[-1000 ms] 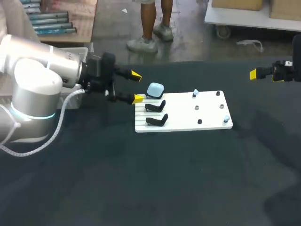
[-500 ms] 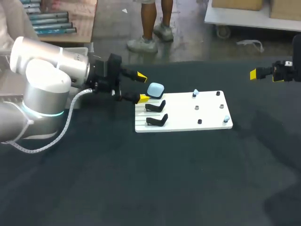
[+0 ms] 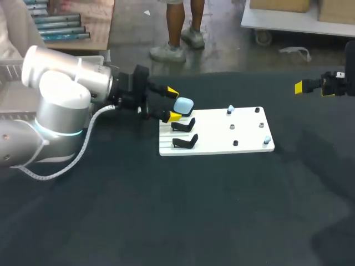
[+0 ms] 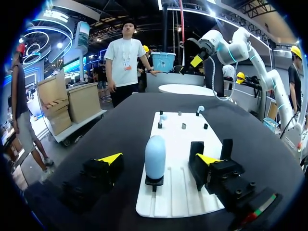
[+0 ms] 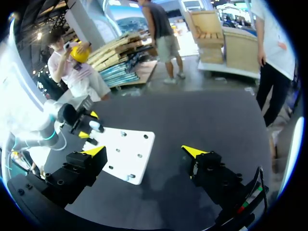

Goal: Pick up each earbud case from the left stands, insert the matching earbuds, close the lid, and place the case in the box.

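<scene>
A light blue earbud case (image 3: 183,105) stands upright on the rearmost black stand at the left end of the white board (image 3: 222,136). My left gripper (image 3: 174,104) is open, one yellow tip on each side of the case. In the left wrist view the case (image 4: 155,155) sits between the fingers of my left gripper (image 4: 159,159) with gaps on both sides. Two pale blue earbuds (image 3: 231,110) (image 3: 267,140) stand on pegs on the board's right half. My right gripper (image 5: 144,151) hangs open above the table's far right (image 3: 310,86), holding nothing.
Two bare black stands (image 3: 183,124) (image 3: 186,142) sit in front of the case on the board. Several small black pegs (image 3: 233,127) dot the board's right half. Dark tabletop (image 3: 194,210) stretches in front of the board.
My left gripper has moved right, from beside the board's left edge to around the blue case. The right arm has not moved.
</scene>
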